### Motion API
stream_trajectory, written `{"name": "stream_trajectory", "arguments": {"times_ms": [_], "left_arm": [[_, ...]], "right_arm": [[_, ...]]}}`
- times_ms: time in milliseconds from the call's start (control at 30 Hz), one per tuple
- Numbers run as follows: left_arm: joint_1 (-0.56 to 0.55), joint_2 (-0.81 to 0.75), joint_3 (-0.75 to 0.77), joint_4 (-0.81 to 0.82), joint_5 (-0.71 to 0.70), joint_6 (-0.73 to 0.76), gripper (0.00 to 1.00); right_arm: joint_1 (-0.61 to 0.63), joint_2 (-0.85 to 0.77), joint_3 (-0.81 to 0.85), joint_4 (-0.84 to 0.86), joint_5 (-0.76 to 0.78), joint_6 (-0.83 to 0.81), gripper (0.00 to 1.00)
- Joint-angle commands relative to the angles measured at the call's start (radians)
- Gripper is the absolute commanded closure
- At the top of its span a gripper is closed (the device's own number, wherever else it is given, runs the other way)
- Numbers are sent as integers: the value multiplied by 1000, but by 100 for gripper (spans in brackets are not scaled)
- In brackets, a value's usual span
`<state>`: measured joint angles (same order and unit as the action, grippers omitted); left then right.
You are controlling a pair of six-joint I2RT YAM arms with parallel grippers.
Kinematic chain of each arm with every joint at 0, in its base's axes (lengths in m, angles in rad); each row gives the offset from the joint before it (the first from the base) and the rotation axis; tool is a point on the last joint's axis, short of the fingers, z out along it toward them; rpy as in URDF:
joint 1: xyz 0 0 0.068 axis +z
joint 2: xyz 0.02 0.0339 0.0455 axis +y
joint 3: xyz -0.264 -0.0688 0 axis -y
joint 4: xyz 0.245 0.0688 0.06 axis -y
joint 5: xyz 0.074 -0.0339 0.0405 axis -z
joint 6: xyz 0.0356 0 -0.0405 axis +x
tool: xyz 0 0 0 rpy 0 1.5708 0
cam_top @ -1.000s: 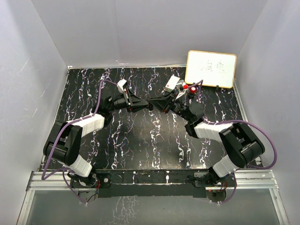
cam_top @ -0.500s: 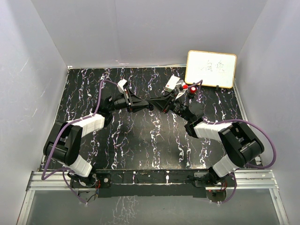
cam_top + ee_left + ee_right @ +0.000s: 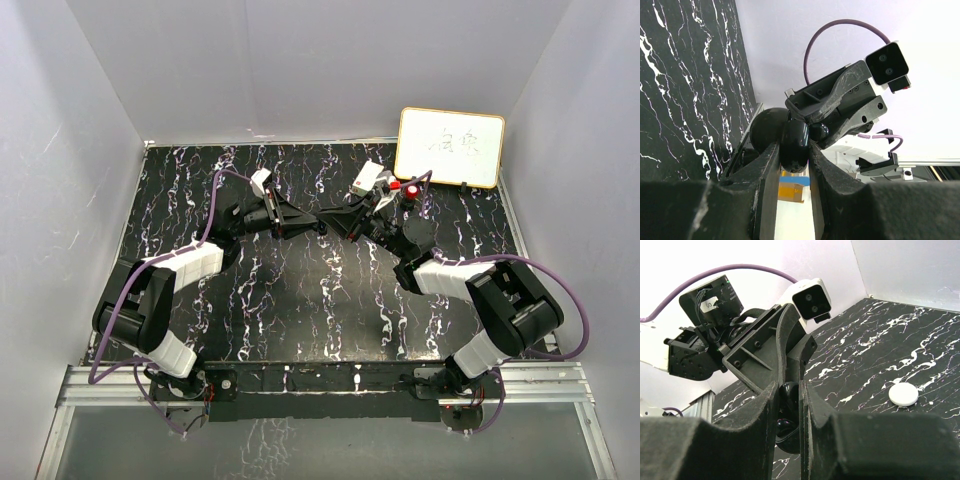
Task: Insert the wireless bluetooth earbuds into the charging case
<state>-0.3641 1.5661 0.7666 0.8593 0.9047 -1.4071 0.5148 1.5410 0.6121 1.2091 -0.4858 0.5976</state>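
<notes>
Visibly, handwriting marks the whiteboard (image 3: 451,147) beyond the right end effector (image 3: 338,221).

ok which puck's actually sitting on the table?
The white puck, flat on the marble table. The black puck is up in the left gripper; the right gripper pinches a black earbud.

The table (image 3: 300,300) is black, veined white. The puck (image 3: 903,394) is white, the cable (image 3: 840,27) purple, the pinched oval piece (image 3: 794,145) glossy black.

The left gripper (image 3: 320,224), pinching its black case (image 3: 794,145), stayed where it was
</notes>
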Motion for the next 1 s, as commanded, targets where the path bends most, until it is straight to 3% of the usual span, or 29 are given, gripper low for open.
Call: {"name": "stream_trajectory", "arguments": {"times_ms": [0, 800, 967], "left_arm": [[-6, -30, 44, 13, 3, -3, 100], [-7, -33, 50, 13, -4, -9, 100], [-7, -34, 55, 10, -6, -10, 100]], "right_arm": [[-4, 4, 34, 48, -3, -27, 100], [-4, 14, 42, 48, -13, -25, 100], [-4, 10, 36, 47, -10, -23, 95]]}}
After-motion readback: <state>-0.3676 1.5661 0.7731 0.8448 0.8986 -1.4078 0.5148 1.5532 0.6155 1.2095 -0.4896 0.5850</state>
